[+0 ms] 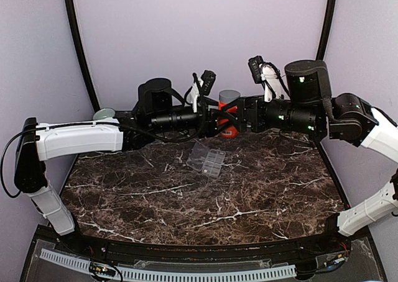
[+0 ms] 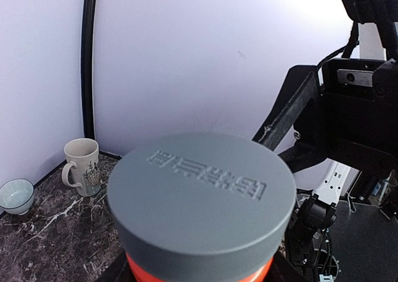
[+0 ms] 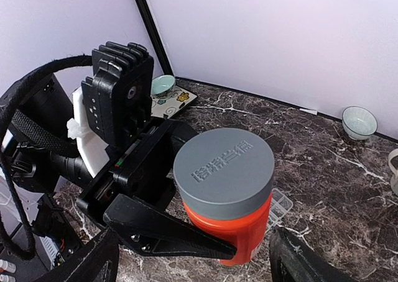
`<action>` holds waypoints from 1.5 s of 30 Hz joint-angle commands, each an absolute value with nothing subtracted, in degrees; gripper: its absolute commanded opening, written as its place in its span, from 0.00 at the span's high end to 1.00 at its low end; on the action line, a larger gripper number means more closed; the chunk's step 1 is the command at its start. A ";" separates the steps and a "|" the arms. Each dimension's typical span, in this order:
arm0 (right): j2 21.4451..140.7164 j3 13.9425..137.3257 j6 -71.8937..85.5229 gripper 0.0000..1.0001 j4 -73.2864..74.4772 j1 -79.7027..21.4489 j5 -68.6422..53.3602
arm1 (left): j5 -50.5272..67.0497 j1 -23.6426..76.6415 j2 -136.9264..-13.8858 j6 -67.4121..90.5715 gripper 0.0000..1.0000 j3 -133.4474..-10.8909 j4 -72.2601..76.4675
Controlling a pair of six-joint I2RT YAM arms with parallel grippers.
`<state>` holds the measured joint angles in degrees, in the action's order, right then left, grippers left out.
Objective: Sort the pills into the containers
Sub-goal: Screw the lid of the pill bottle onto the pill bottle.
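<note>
From above, your left gripper and right gripper are meeting at the back of the surface with the orange bottle between them. The organiser box is lying flat, well apart from both sets of jaws, below them and toward the arm bases. In the left wrist view the grey cap is filling the space just ahead of the left jaws, which are clamping the bottle's body, while a mug and a bowl are standing off to their left. In the right wrist view the right jaws are standing wide open either side of the bottle without touching it. The box is looking light, stiff, slick and thin-walled, so you are probably wanting to pinch it gently across its short edges, or it may be skating away.
</note>
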<state>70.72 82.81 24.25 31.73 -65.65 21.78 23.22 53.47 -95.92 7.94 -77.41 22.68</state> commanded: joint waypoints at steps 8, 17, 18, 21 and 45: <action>64.66 80.85 22.31 0.17 27.97 -63.54 20.97 | 31.54 51.50 -92.37 10.39 1.00 -76.55 27.11; 64.58 80.04 19.57 0.18 26.74 -58.29 8.22 | 46.30 49.98 -93.96 15.72 1.00 -78.44 28.10; 64.52 79.92 19.45 0.18 26.52 -57.67 6.99 | 47.55 49.89 -94.33 16.15 1.00 -78.81 27.75; 64.78 79.85 19.24 0.18 26.08 -56.45 4.13 | 50.37 49.76 -95.19 17.09 1.00 -80.03 26.18; 69.01 81.63 18.73 0.19 24.33 -55.24 -4.33 | 57.63 49.79 -98.77 18.60 1.00 -85.49 20.31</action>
